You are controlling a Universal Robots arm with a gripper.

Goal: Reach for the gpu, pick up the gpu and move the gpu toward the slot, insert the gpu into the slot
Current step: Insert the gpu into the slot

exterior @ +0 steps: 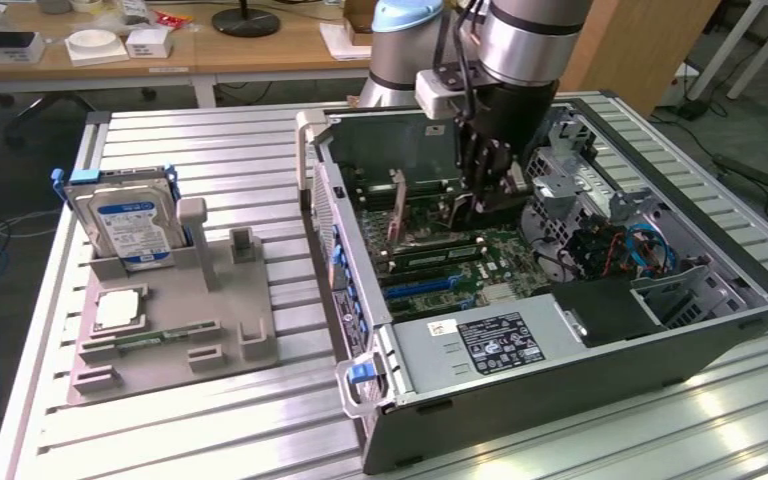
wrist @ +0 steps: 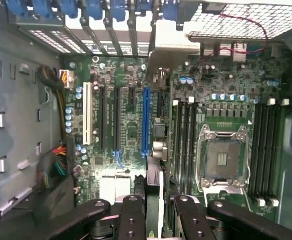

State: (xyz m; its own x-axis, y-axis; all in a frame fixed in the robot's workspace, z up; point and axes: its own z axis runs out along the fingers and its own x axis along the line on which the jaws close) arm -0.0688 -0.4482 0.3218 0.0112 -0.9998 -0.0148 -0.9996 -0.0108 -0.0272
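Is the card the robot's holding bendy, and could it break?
The gpu shows as a thin flat board, edge-on in the gripper, so it's probably stiff and fairly light. Boards that thin tend to crack if forced, so it's likely fragile if pushed crooked against the blue slot.

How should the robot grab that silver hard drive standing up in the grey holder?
By its top edge, coming down from above. The hard drive stands upright with its bottom sunk in the grey holder, so only the upper part is free. It is probably best to pinch the two wide flat faces, because the narrow sides wear blue rails.
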